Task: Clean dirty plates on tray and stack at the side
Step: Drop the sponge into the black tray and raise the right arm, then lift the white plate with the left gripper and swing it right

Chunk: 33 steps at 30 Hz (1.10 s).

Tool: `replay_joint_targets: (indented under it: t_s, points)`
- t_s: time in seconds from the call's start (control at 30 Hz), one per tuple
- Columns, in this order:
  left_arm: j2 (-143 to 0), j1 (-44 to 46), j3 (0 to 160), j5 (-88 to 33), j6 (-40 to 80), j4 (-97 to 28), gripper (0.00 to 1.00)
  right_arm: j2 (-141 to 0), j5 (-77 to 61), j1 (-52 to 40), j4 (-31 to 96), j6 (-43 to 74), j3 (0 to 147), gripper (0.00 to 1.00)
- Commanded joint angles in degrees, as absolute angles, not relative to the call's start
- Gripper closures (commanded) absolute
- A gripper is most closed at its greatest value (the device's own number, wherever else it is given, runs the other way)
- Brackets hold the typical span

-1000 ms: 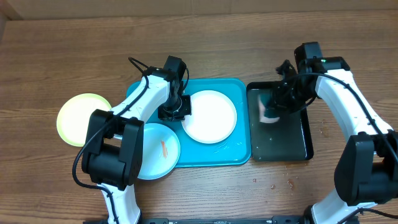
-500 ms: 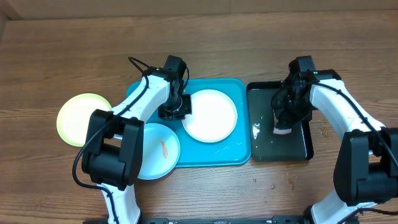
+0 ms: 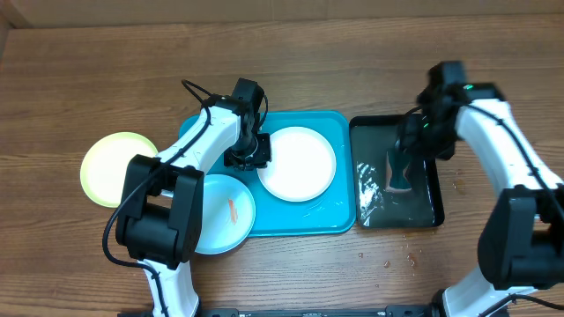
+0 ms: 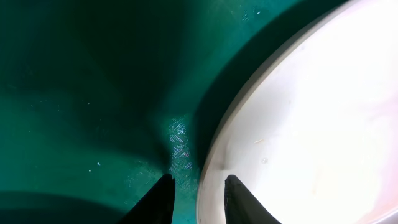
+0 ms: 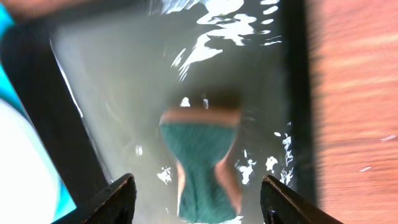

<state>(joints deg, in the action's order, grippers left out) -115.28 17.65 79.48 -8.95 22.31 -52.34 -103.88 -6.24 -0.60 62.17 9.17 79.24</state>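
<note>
The white plate (image 3: 300, 164) lies on the turquoise tray (image 3: 328, 220). My left gripper (image 3: 248, 157) is open a little at its left rim; in the left wrist view one finger is over the tray (image 4: 93, 112) and the other over the plate (image 4: 311, 124). A pale blue plate (image 3: 222, 213) with an orange smear overlaps the tray's front-left corner. A yellow-green plate (image 3: 117, 167) rests on the table to the left. My right gripper (image 3: 407, 145) hangs open over a green sponge (image 5: 202, 162), which lies loose in water.
The black tray (image 3: 425, 210) to the right of the turquoise one holds water and the sponge (image 3: 398, 174). Water drops dot the wood in front of it (image 3: 397, 260). Bare wooden table surrounds both trays.
My right gripper carried the sponge down into the black tray, then opened and let it go. My left gripper's jaws parted slightly at the white plate's rim.
</note>
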Motion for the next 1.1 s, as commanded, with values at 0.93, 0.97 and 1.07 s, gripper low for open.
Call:
replay_joint_targets:
  t_s: [0.93,0.97,1.07]
  points:
    - [-114.1,9.3,89.1,-26.0,13.5,-52.4,0.96,-103.3,-6.1,18.9,59.7,10.5,81.7,0.00]
    - [-114.1,9.0,89.3,-28.4,12.4,-52.0,0.96,-103.3,-6.1,18.9,59.7,10.5,81.7,0.00]
    - [-114.0,8.5,89.6,-33.0,9.9,-51.0,0.96,-103.3,-6.1,18.9,59.6,10.5,81.8,0.00]
